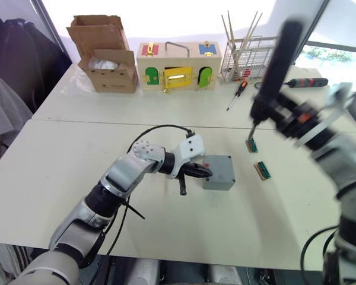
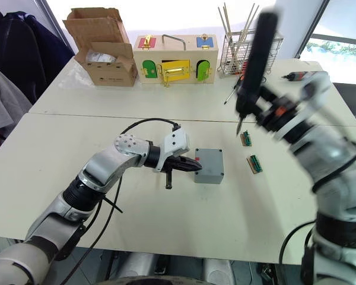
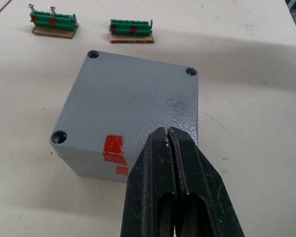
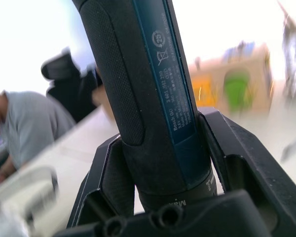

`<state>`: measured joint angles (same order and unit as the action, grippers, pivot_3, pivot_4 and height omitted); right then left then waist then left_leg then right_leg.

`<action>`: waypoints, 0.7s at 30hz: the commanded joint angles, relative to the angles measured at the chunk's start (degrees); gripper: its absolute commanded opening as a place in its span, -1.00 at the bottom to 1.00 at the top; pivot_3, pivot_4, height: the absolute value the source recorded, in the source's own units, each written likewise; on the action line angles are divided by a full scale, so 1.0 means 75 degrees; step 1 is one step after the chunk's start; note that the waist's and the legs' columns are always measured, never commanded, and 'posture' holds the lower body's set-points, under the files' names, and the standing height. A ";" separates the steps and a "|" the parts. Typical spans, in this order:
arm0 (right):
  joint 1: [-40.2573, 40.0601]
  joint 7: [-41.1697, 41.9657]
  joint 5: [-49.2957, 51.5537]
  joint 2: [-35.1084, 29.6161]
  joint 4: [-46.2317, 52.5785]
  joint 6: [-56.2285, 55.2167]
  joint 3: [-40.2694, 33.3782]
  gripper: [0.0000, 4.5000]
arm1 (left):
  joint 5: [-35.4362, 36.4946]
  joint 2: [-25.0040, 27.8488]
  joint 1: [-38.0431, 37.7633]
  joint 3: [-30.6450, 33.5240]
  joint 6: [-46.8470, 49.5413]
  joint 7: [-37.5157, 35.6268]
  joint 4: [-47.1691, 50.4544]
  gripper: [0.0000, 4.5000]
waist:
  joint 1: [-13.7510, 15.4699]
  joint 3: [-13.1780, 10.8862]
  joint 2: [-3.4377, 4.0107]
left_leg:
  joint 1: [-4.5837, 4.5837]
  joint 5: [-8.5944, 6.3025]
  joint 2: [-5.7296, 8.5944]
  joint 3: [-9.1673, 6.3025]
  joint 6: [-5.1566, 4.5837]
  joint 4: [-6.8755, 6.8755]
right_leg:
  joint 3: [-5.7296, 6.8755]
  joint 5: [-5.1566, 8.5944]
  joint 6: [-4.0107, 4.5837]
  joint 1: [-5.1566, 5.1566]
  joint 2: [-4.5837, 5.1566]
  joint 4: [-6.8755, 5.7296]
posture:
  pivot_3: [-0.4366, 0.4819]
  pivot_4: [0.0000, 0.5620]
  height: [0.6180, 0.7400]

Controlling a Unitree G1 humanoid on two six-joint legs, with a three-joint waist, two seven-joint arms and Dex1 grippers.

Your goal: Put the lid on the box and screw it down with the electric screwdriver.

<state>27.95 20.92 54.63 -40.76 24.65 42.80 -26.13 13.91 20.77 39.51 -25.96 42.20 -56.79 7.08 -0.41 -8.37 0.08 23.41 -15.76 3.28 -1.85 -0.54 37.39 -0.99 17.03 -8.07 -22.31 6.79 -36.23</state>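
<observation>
The grey lid (image 3: 133, 98) sits on the grey box (image 3: 84, 167), which has a red mark on its side and stands mid-table (image 1: 219, 172). Three open screw holes show at the lid's corners. My left gripper (image 3: 168, 134) is shut, its tips resting at the lid's near edge (image 1: 206, 173). My right gripper (image 4: 165, 168) is shut on the electric screwdriver (image 1: 277, 62), held nearly upright to the right of the box. Its bit points down, well above the table and a green terminal block (image 1: 251, 144).
A second green terminal block (image 1: 262, 170) lies right of the box. At the back stand a cardboard box (image 1: 107, 59), a wooden box with coloured doors (image 1: 178, 66) and a wire rack (image 1: 246, 56). A red-and-black screwdriver (image 1: 237, 95) lies nearby. A person (image 1: 3, 119) sits at the left.
</observation>
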 commanded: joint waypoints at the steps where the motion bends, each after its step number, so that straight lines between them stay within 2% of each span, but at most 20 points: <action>1: 0.0488 -0.0479 0.0958 -0.0478 -0.0111 0.0727 -0.0505 -0.14 | 0.0243 0.0046 -0.0006 0.0323 0.0258 0.0091 0.0373 -1.00 | -0.0009 -0.0002 -0.0004 | 0.0004 0.0008 -0.0004 -0.0004 0.0014 -0.0005 | 0.0006 0.0000 0.0000 -0.0005 0.0000 0.0000 | -0.05 -0.47 0.99; 6: 0.1361 -0.1248 0.1450 -0.1424 -0.1153 0.1871 -0.0695 -0.14 | 0.0744 0.0266 0.0117 0.0935 0.0592 0.0094 0.1073 -1.00 | -0.0032 -0.0053 0.0001 | 0.0012 -0.0006 -0.0002 0.0019 -0.0020 0.0008 | -0.0001 -0.0004 0.0003 -0.0011 0.0003 -0.0006 | -0.05 -0.47 0.99; 12: 0.1191 -0.0219 0.1305 -0.3128 -0.2115 0.3202 -0.0408 -0.14 | 0.1367 0.0577 -0.0081 0.1180 0.0987 0.0055 0.2132 -1.00 | -0.0005 -0.0058 0.0004 | 0.0025 -0.0011 -0.0002 0.0019 -0.0028 0.0005 | 0.0005 -0.0005 0.0006 -0.0020 0.0002 0.0002 | -0.05 -0.47 0.99; 16: 0.0734 0.0429 0.0181 -0.4764 -0.3594 0.4691 0.1266 -0.14 | 0.1484 0.0521 -0.0499 0.0889 0.1127 0.0436 0.2800 -1.00 | 0.0024 -0.0061 -0.0001 | 0.0029 -0.0018 0.0001 0.0034 -0.0041 0.0019 | 0.0001 -0.0005 0.0007 -0.0008 0.0010 0.0016 | -0.05 -0.47 0.99; 18: 0.0642 0.0969 -0.0009 -0.5034 -0.4011 0.4950 0.1745 -0.14 | 0.1471 0.0408 -0.0623 0.0780 0.1124 0.0648 0.2880 -1.00 | 0.0046 -0.0067 0.0004 | 0.0032 -0.0038 0.0001 0.0032 -0.0074 0.0054 | 0.0001 -0.0004 0.0009 0.0003 0.0010 0.0015 | -0.05 -0.47 0.99; 21: 0.0513 0.1668 -0.0339 -0.4996 -0.4622 0.5281 0.2434 -0.14 | 0.1390 0.0236 -0.0798 0.0678 0.1033 0.0980 0.2883 -1.00 | -0.0014 -0.0078 0.0052 | 0.0043 -0.0041 0.0001 0.0045 -0.0079 0.0088 | -0.0012 -0.0006 0.0008 -0.0003 0.0009 0.0001 | -0.05 -0.47 0.99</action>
<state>30.18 30.62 52.97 -77.01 -9.74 82.31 -6.89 24.34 22.89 33.70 -21.28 50.77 -50.60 26.94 -0.51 -8.95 0.47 23.73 -16.08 3.29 -1.51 -1.15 38.05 -1.08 16.98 -8.01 -22.34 6.86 -36.22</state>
